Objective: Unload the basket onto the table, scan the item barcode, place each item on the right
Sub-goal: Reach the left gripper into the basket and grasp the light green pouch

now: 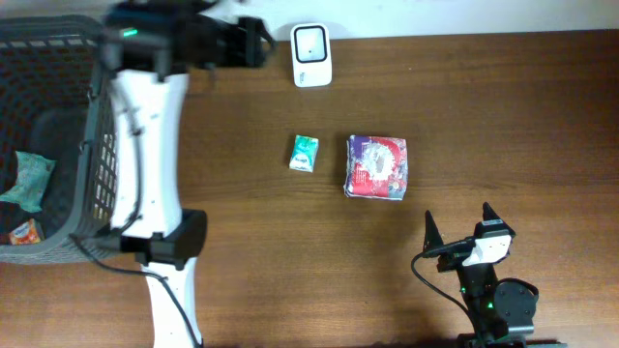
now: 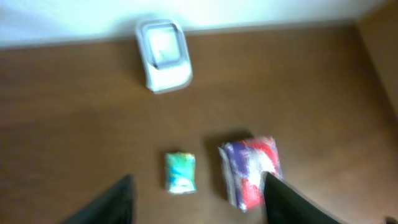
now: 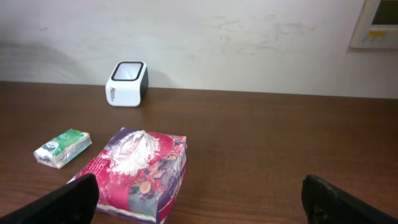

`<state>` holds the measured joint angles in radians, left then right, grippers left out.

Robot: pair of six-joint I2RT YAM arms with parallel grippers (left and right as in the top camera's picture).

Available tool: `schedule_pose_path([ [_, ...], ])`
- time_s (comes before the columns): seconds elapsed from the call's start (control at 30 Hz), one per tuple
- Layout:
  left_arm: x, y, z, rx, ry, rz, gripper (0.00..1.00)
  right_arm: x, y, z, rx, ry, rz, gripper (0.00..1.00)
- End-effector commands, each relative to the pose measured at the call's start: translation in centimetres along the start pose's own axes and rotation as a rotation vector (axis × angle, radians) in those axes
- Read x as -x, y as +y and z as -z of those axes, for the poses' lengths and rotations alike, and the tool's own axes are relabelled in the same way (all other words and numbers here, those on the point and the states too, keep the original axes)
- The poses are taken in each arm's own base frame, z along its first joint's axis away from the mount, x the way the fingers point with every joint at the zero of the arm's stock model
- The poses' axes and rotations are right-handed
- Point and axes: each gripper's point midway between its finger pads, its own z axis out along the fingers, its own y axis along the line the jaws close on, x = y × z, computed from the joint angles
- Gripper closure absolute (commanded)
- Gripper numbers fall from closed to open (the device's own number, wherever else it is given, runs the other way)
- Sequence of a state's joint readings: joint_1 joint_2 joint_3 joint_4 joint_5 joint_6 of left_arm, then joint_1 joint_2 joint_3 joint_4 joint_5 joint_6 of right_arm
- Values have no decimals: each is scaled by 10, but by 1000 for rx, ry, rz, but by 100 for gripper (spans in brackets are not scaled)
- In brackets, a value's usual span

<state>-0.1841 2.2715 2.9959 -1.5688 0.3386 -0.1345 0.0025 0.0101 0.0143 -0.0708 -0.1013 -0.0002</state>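
A white barcode scanner (image 1: 311,55) stands at the table's far edge, also in the left wrist view (image 2: 163,53) and the right wrist view (image 3: 127,83). Two items lie mid-table: a small green packet (image 1: 304,153) (image 2: 180,172) and a red and purple tissue pack (image 1: 377,166) (image 3: 140,172). My left gripper (image 1: 253,43) hovers high at the far left, just left of the scanner; its jaws (image 2: 199,208) stand apart with nothing between them. At the near right, my right gripper (image 1: 456,232) is wide open and empty, the tissue pack ahead of its left finger (image 3: 65,202).
A dark mesh basket (image 1: 58,58) fills the left edge of the table and holds a green packet (image 1: 29,179) and an orange one (image 1: 24,232). The left arm's white link (image 1: 150,155) runs along the basket's right side. Wall behind the scanner.
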Motion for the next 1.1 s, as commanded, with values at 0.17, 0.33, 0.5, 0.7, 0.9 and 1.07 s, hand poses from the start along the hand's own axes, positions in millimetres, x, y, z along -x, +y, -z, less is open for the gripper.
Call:
schedule_pose_path([
  [0.17, 14, 184, 140, 488, -237, 227, 22, -3, -2, 0, -12, 3, 2, 1],
  [0.33, -20, 269, 192, 633, -240, 410, 18, -3, -2, 0, -12, 3, 3, 1],
  [0.5, -45, 320, 217, 723, -231, 516, 15, -3, -2, 0, -12, 3, 2, 1],
  [0.7, -94, 383, 182, 854, 32, 497, 16, -3, -2, 0, -12, 3, 3, 1],
  [0.9, -161, 427, 125, 856, 358, 351, 18, -3, -2, 0, -12, 3, 2, 1],
  [1.07, -202, 465, 105, 967, 498, 273, 18, -3, -2, 0, -12, 3, 2, 1],
])
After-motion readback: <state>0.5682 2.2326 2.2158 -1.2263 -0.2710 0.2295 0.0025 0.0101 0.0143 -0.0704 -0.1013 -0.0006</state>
